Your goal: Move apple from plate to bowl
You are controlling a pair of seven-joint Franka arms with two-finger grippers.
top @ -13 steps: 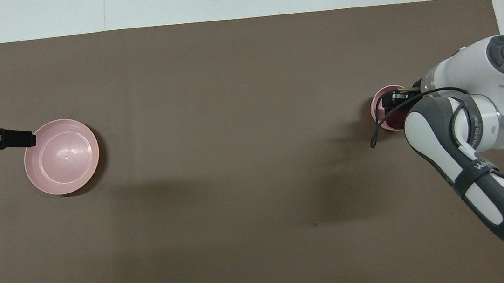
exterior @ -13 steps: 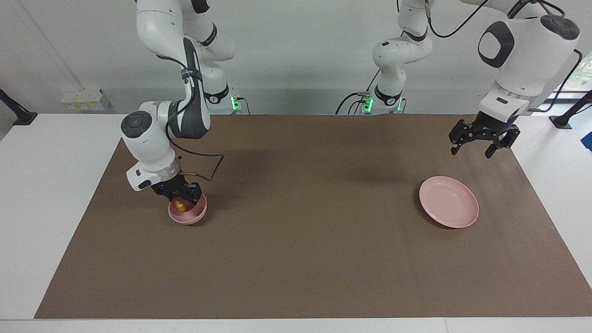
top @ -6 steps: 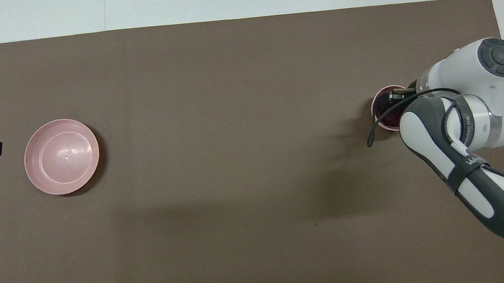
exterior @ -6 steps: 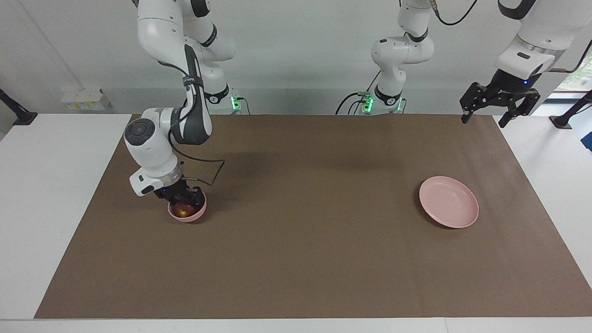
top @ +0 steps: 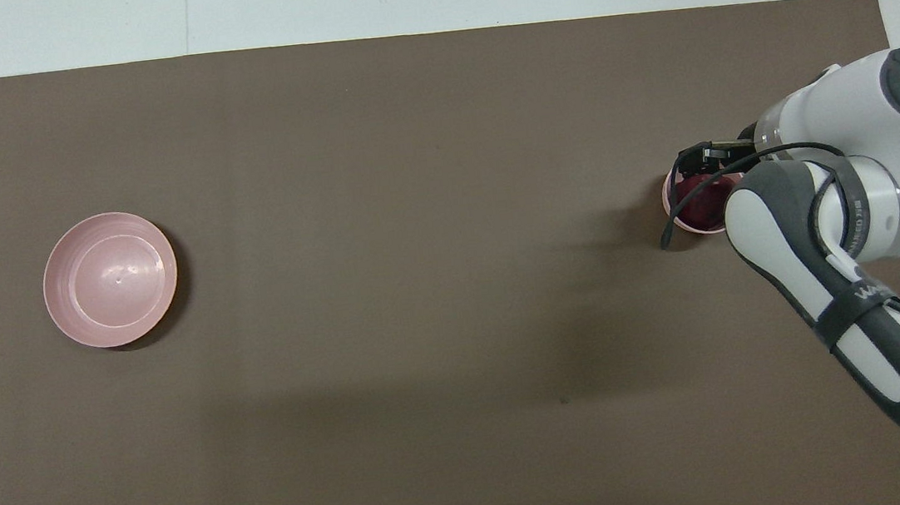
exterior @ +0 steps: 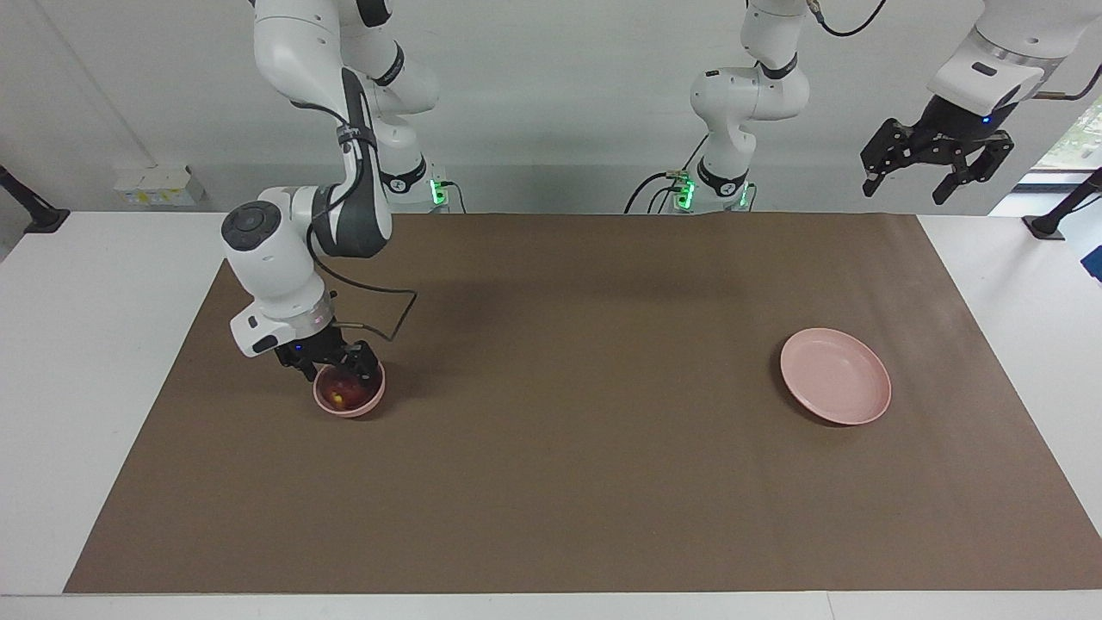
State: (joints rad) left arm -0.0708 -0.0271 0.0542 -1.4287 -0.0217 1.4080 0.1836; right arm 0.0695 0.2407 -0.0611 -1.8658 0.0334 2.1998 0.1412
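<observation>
The small round dark red apple [exterior: 342,392] with a yellowish patch lies inside the small, deep, round pale pink bowl [exterior: 365,402], directly beneath the right gripper [exterior: 329,368], whose fingers stand spread just above the rim; whether a fingertip touches the rim is hard to tell; the bowl sits upright on the brown mat at the right arm's end of the table; the flat, shallow, round pale pink plate [exterior: 835,375] lies bare and level, well below the raised left gripper [exterior: 937,164], well apart from the bowl.

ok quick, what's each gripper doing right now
Right gripper: open, over the bowl with the apple in it.
Left gripper: open, empty, raised, waiting.
</observation>
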